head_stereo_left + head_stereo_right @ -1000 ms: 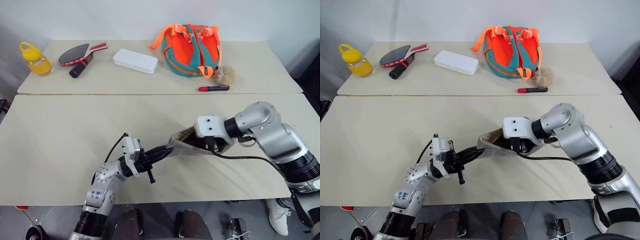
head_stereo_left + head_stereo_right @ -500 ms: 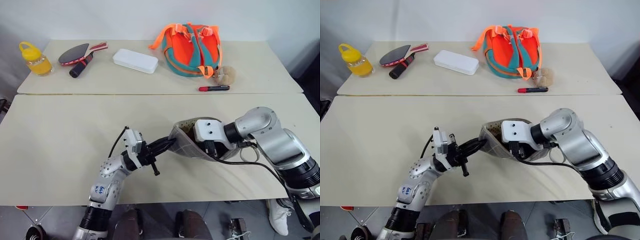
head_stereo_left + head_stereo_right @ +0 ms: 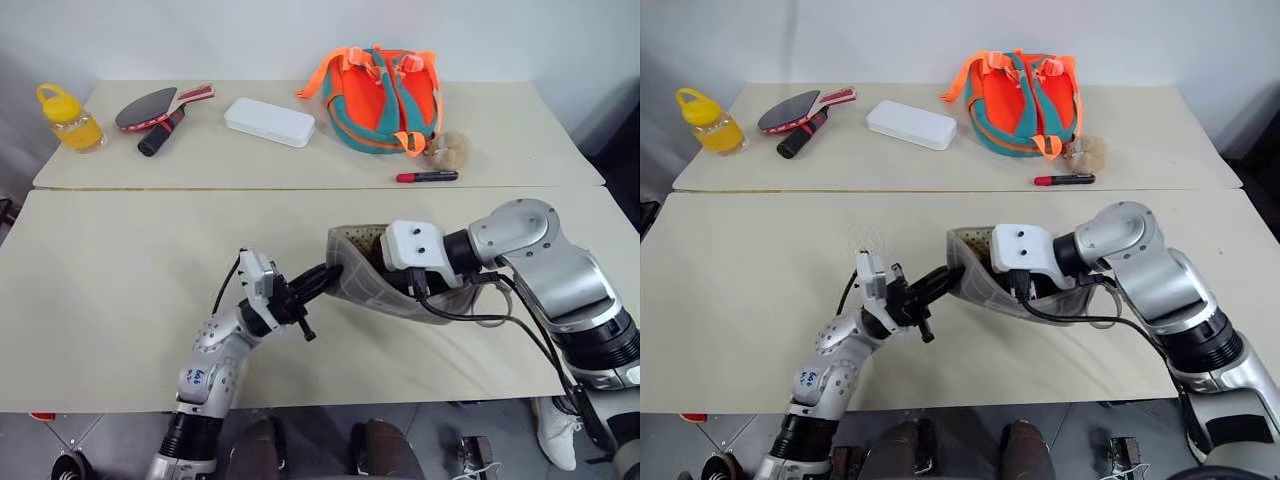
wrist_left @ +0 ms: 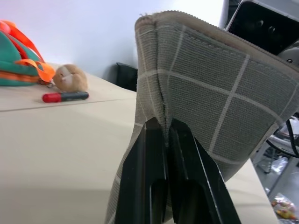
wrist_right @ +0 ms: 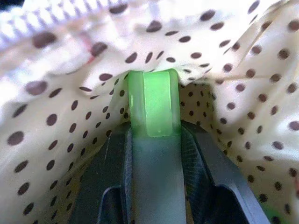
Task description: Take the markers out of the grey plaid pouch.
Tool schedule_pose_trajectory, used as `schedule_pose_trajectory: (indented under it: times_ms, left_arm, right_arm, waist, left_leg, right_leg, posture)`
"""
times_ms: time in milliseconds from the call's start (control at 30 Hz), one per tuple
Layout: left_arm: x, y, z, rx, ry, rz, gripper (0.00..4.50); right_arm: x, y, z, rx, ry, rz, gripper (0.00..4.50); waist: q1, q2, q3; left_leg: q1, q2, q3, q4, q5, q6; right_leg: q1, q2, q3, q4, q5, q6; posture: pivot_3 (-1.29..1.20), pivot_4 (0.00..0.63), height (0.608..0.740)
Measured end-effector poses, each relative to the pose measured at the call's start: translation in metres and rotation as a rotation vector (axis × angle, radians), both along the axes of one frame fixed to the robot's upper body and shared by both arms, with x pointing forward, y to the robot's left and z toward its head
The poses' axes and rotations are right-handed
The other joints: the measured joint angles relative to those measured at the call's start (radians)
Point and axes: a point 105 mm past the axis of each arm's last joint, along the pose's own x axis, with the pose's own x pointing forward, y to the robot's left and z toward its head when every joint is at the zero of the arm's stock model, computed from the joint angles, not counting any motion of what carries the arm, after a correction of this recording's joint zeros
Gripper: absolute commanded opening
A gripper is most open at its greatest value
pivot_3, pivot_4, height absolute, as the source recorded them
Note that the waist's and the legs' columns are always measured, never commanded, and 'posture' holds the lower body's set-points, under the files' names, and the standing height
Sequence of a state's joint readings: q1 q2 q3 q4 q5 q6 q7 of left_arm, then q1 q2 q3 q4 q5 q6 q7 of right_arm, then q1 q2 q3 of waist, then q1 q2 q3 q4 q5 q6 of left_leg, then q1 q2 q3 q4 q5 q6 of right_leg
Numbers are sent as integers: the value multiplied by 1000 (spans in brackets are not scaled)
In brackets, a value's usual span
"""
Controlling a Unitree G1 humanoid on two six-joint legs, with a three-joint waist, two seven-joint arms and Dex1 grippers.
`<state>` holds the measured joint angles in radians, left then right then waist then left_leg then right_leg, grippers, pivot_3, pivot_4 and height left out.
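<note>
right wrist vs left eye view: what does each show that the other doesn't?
Right wrist: the green-capped marker pinched between the right gripper fingers, inside the pouch's dotted lining.
Left eye: the left gripper shut on the pouch edge, its grey plaid outside, and the red marker, backpack, white case, paddle and bottle on the far table.
Both: the pouch with the right gripper reaching into it.

Orange backpack, white case, paddle, yellow bottle.
</note>
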<state>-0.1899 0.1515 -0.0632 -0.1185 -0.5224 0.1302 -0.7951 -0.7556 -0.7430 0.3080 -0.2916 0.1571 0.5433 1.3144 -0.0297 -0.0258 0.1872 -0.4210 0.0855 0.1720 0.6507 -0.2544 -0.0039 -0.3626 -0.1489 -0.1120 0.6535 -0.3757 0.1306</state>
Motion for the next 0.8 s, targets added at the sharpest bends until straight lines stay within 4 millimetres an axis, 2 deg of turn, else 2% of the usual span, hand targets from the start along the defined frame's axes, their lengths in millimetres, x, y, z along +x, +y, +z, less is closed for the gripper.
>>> schedule_pose_trajectory:
  times_ms: [100,267,367,500,700,800]
  left_arm:
    - [0,7,1,29,-24,19,0]
    - [-6,2,-6,84,-27,-13,0]
    - [-5,6,-5,97,-34,-3,0]
    - [-2,12,-3,116,-56,25,0]
    - [10,33,0,184,-123,127,0]
    - [16,45,5,224,-164,168,0]
  right_arm:
    - [15,2,1,30,-71,-16,1088]
    - [38,-1,17,41,-223,-49,1088]
    - [43,1,24,66,-259,-47,1088]
    - [49,-3,22,65,-267,-60,1088]
    - [48,-11,21,42,-255,-54,1088]
    - [47,-14,29,77,-254,-52,1088]
  waist:
    - [1,0,0]
    - [2,0,0]
    - [1,0,0]
    - [1,0,0]
    - [1,0,0]
    - [1,0,0]
  left_leg:
    - [0,0,0,0,0,0]
    - [0,0,1,0,0,0]
    - [0,0,1,-1,0,0]
    - [0,0,2,0,0,0]
    - [-1,0,2,-1,0,0]
    - [-1,0,3,0,0,0]
  right_leg:
    - [0,0,0,0,0,0]
    - [-1,0,0,0,0,0]
    - [-1,0,0,1,0,0]
    - [-2,0,1,1,0,0]
    - [-3,0,1,2,0,0]
    - [-4,0,2,3,0,0]
  posture:
    - [0,150,740]
    - [0,150,740]
    - [0,150,740]
    - [0,150,740]
    - [0,150,740]
    - [0,150,740]
